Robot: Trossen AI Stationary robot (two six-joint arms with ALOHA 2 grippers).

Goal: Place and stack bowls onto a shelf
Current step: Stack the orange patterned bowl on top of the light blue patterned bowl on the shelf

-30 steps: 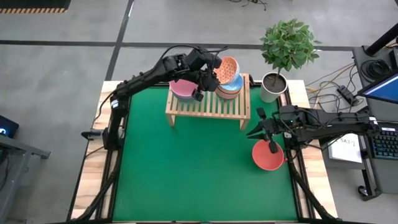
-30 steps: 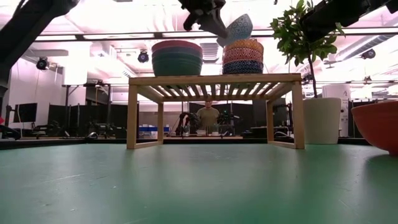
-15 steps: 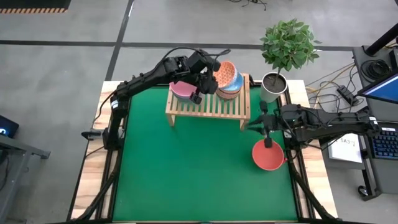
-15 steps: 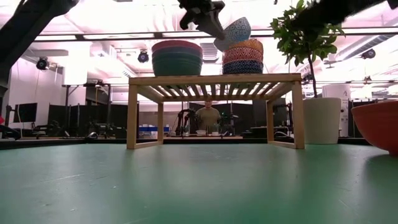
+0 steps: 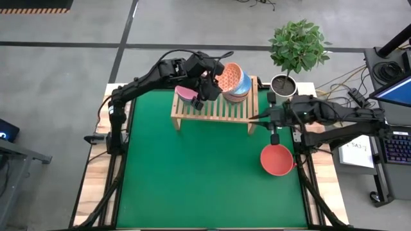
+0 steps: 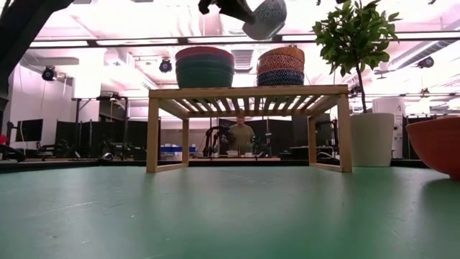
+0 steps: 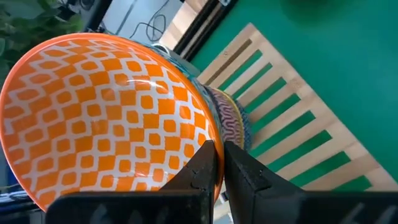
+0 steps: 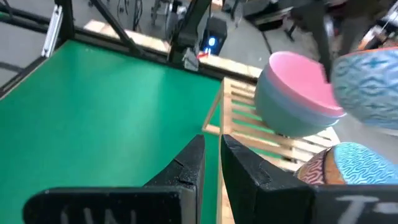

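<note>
My left gripper (image 5: pixel 207 86) is shut on a small bowl (image 7: pixel 106 118) with an orange-and-white patterned inside. It holds the bowl in the air above the stack of small patterned bowls (image 6: pixel 280 66) on the right part of the wooden shelf (image 5: pixel 215 109). In the low view the held bowl (image 6: pixel 264 16) shows a blue-white outside. A pink bowl nested in a dark green one (image 6: pixel 205 66) stands on the shelf's left part. A red bowl (image 5: pixel 277 160) sits on the table near its right edge. My right gripper (image 5: pixel 255 117) hovers shut by the shelf's right leg. My left gripper holds the orange patterned bowl by its rim (image 7: pixel 206 127), one finger (image 7: pixel 200 165) inside and one outside. The fingers reach in from the table's left side. The bowl is lifted clear of the stack below and sits tilted.
A white plant pot (image 5: pixel 281 90) with a leafy plant stands just right of the shelf, at the table's far right corner. Open green mat (image 5: pixel 199 173) lies in front of the shelf. A person (image 6: pixel 241 137) sits in the room far behind the table.
My left gripper has risen, carrying the patterned bowl from just beside the top of the small stack to just above it, and the bowl has tipped further. My right gripper has moved from above the red bowl toward the shelf's right leg.
</note>
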